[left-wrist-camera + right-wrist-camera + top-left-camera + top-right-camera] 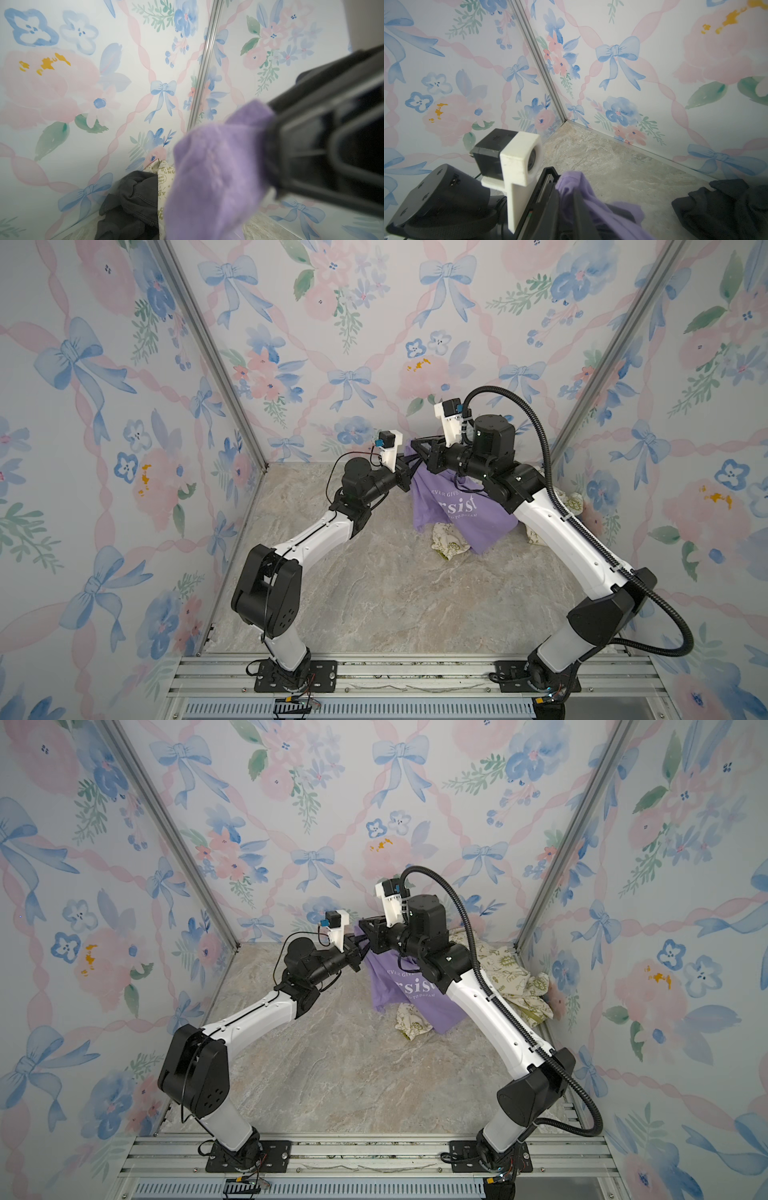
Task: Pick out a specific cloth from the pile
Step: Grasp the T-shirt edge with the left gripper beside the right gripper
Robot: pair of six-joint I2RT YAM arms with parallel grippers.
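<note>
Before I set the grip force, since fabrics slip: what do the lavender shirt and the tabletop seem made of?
Lavender shirt: soft matte knit, probably cotton; it drapes and looks fuzzy. Tabletop: marble-look veined slab, faint sheen; possibly laminate.

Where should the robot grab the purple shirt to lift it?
Probably at its bunched top edge, coming from the side. The purple shirt hangs down from there, its bottom draped over the cream garment. The left gripper is shut on that edge.

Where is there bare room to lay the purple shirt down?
Bare marble table between the left arm and right arm, forward to the metal rail; also the back left corner. Crowded: back right, where the purple shirt hangs over the cream garment, dark garment beside.
</note>
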